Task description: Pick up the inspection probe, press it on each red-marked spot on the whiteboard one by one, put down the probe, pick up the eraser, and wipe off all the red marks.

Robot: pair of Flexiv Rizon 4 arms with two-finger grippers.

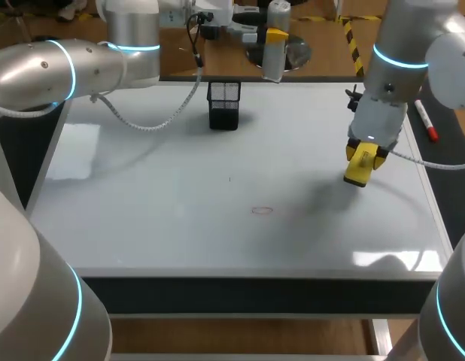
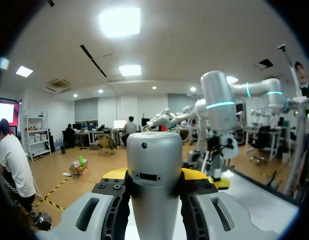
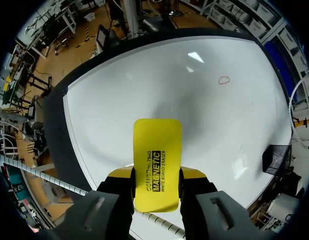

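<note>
One red ring (image 1: pixel 262 210) shows on our whiteboard (image 1: pixel 142 210), close to the middle and somewhat towards the near edge. The white surface carries patches of glare at the left and at the near right corner. A black mesh holder (image 1: pixel 223 104) stands upright near the far edge, about midway along it; we cannot tell what is inside. Our right gripper (image 1: pixel 362 159) hangs over the right part of the board, its fingers pressed on both sides of the yellow eraser (image 1: pixel 358 174), well apart from the ring. The eraser's lower end hangs clear of the surface. Our left gripper (image 1: pixel 274 35) is beyond the far edge, clamped around the silver inspection probe (image 1: pixel 272 62), off the board.
</note>
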